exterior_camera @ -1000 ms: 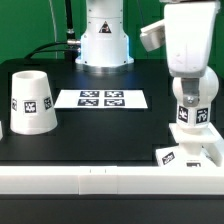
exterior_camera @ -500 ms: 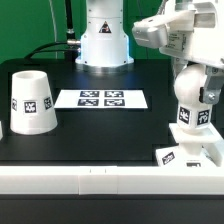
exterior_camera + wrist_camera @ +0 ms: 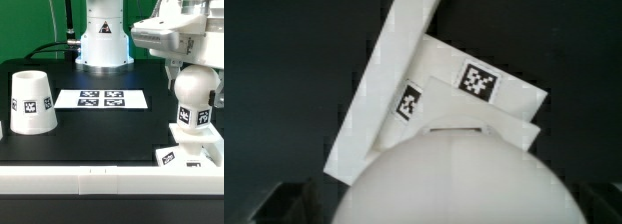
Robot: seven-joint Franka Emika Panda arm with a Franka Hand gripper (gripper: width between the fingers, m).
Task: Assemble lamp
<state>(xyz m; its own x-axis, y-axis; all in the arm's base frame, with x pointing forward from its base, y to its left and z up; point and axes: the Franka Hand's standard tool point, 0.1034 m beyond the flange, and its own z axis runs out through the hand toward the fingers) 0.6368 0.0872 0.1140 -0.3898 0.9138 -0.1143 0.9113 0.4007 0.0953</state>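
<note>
The round-headed bulb (image 3: 192, 100) stands upright on the flat square base (image 3: 196, 148) at the exterior view's right, near the front edge. My gripper (image 3: 192, 66) hangs just above the bulb's head, jaws spread wide to either side of it, holding nothing. In the wrist view the bulb's head (image 3: 446, 180) fills the foreground, with one dark fingertip (image 3: 304, 203) beside it and the other at the opposite corner. The base (image 3: 491, 90) and its tags lie beyond. The cup-like shade (image 3: 33, 100) stands mouth down at the exterior view's left, far from the gripper.
The marker board (image 3: 100, 98) lies flat in the middle of the black table. The robot pedestal (image 3: 104, 40) stands behind it. A white rail (image 3: 90, 182) runs along the table's front edge, also in the wrist view (image 3: 393, 60), close to the base.
The gripper has stayed just above the bulb's head. The gripper has turned in place. The bulb stays upright on the base.
</note>
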